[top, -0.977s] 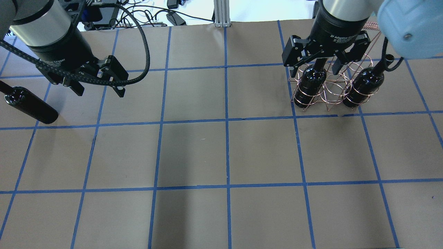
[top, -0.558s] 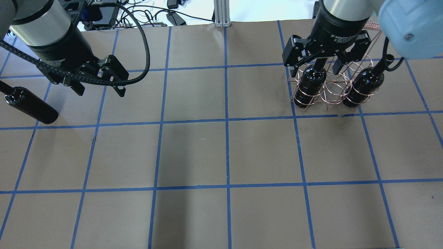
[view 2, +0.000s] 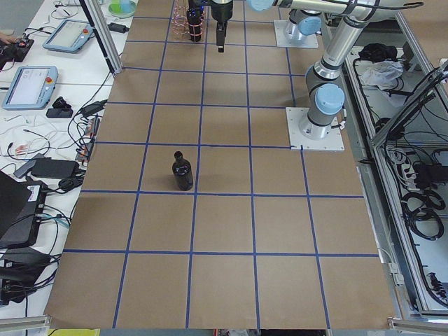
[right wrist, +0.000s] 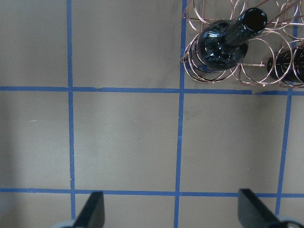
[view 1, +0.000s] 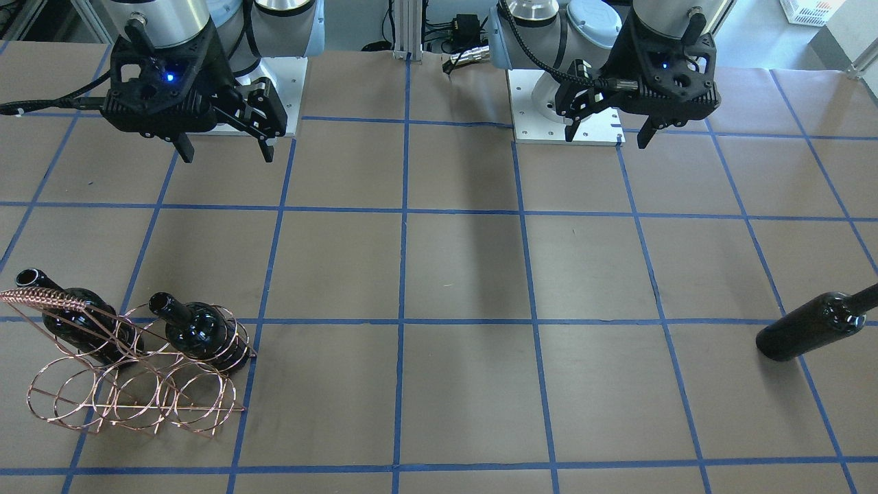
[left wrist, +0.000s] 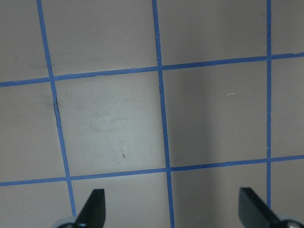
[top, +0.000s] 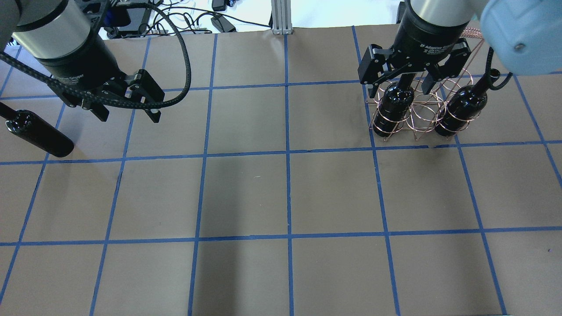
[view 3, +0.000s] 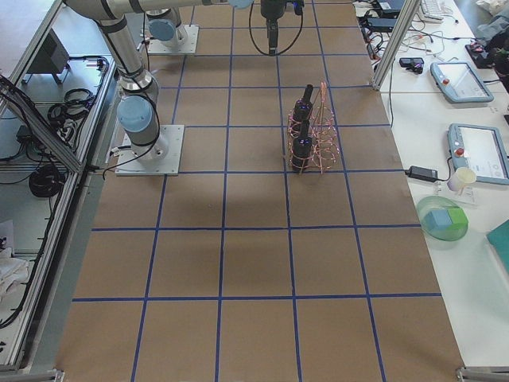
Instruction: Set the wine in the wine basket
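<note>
wine point(view 1: 802, 334) upright in left part of desk, long axis vertical, mouth up, well apart from wine basket point(view 1: 134, 374). left gripper point(view 1: 608, 139), right gripper point(view 1: 227, 156): both spread wide, empty.

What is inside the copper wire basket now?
One wine bottle and a second bottle stand in the end rings of the wine basket, row nearer the robot; the ring between is empty. The other row looks empty. Dark glass hides any contents.
</note>
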You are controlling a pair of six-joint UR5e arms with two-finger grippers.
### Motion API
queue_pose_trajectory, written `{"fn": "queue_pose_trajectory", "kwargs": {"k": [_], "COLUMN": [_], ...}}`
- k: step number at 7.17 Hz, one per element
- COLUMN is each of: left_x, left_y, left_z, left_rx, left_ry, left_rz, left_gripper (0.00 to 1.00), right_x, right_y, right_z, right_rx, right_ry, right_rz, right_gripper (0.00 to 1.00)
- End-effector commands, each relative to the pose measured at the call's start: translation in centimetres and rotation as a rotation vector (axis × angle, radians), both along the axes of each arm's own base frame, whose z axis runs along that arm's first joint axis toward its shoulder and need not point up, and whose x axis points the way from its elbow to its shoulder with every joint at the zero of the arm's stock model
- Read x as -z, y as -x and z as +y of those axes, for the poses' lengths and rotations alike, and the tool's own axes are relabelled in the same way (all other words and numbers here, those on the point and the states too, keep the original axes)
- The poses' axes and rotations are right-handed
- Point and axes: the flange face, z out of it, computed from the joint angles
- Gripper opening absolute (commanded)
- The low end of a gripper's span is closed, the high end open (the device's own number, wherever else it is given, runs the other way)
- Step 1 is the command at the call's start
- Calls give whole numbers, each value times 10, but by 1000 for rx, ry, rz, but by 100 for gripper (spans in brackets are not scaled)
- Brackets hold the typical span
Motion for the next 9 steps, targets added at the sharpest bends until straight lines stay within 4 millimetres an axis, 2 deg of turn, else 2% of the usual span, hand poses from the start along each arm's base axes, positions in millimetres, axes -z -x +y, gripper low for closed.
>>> {"fn": "queue_pose_trajectory", "kwargs": {"k": [1, 2, 3, 5, 6, 7, 9], "left_x": [0, -3, -14, -34, -31, -31, -26], "left_y": [-11, -30, -62, -167, -207, -239, -310], "left_z": [-4, -8, -15, -28, -30, -33, -62], "left_rx": [-17, -49, -81, -108, -150, -137, -111], "left_ry": [0, 4, 26, 60, 55, 53, 58], "left_rz": [-8, -13, -12, -24, -25, -28, -28], "left_gripper": [100, 100, 100, 100, 100, 100, 100], "right_x": [1, 1, 1, 1, 3, 3, 4], "right_y": [0, 0, 0, 0, 0, 0, 0], "right_z": [0, 0, 0, 0, 0, 0, 0], "right_rx": [3, 3, 3, 2, 2, 0, 2], "right_ry": [0, 0, -1, -1, -5, -5, -8], "right_rz": [1, 1, 1, 1, 1, 0, 2], "right_gripper": [100, 100, 100, 100, 100, 100, 100]}}
